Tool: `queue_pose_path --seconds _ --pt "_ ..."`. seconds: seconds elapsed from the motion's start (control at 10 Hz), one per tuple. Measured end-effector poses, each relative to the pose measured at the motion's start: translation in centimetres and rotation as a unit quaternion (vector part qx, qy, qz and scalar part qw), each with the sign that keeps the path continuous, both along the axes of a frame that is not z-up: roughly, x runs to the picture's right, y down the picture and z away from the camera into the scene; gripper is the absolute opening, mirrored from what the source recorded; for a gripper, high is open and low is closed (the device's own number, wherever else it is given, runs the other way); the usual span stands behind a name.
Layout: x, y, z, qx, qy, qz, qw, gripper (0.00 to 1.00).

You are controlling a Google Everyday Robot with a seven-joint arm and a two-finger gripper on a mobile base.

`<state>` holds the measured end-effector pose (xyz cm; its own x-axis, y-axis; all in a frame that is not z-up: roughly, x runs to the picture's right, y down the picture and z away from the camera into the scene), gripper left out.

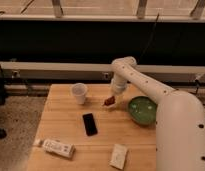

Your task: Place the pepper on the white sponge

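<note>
Plainly, the camera view puts everything on a wooden table (61, 120), and the green bowl (142, 110) near its far right side serves as the marker for the rest. The gripper (112, 99) hangs from the white arm (146, 85) just to the picture-left of the bowl, low over the wood. The pepper (109, 101) is a small dark-red shape right at its tip, close beside the bowl's rim. The gripper has the pepper clamped. The pepper's long axis is too small to read. The white sponge (119, 156) lies well apart from the bowl, toward the near edge and a little to the picture-left of it, with its long side running roughly near-to-far. So the carry would go from beside the bowl toward the viewer, almost straight, passing to the right of the black phone (89, 124), which lies left of the bowl and nearer. The bowl shows nothing but its green inside. The white cup (79, 93) stands upright farther left of the bowl, beyond the pepper, and its contents are hidden. A white box (58, 147) with markings lies far to the left of the bowl, by the near edge.
</note>
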<state>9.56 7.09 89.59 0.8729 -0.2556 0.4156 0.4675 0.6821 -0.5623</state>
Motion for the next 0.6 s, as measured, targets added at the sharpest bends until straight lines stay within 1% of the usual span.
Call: queue_pose_path --seconds 0.6 --pt "0.4 0.8 -1.6 -0.004 0.001 -0.002 1.0000 0.00"
